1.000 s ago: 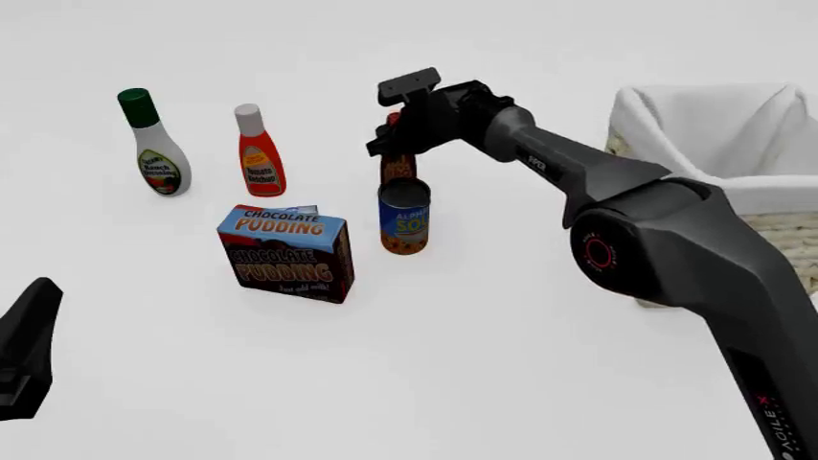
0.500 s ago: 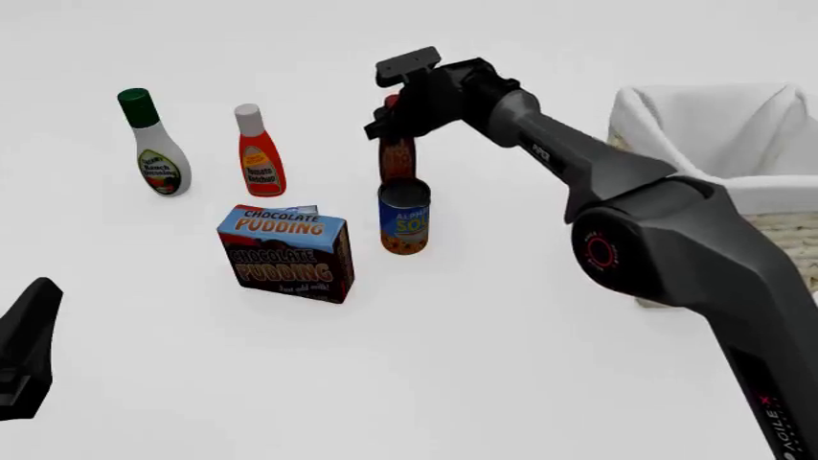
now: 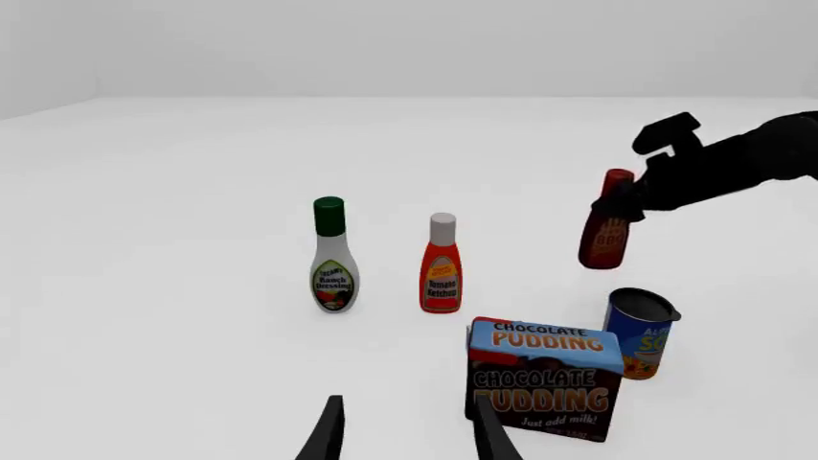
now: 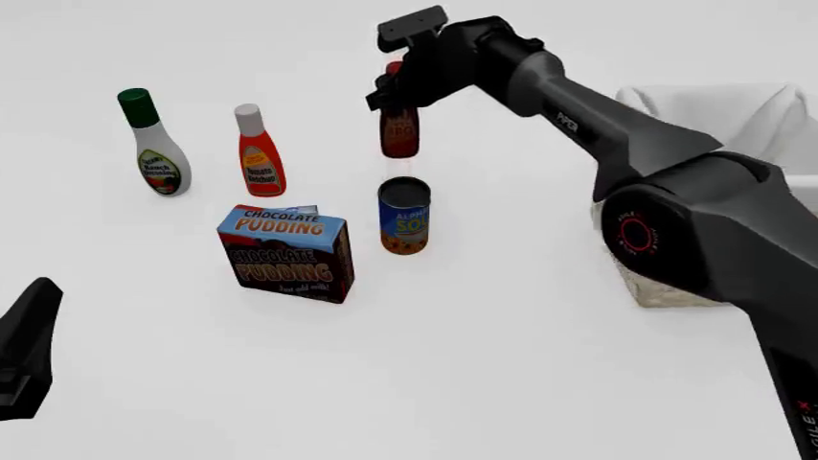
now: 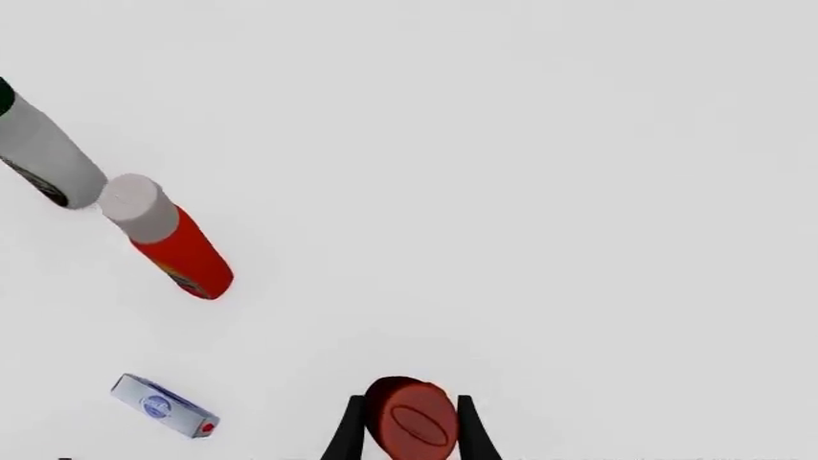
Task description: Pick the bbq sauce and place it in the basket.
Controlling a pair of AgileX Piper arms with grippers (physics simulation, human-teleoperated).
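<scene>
Risk sits mainly in the grip: the right gripper is clamped on the bbq sauce up at its red cap, so the bottle hangs clear above the bench, behind the soup can near the middle. A hold that high on a slim bottle may let it swing or slip on a quick sideways carry, and a drop would likely hit the can or the pudding box. The basket waits at the bench's right edge; its cloth-lined rim could catch the bottle's base if it travels low. The left gripper idles with fingers apart, holding nothing.
</scene>
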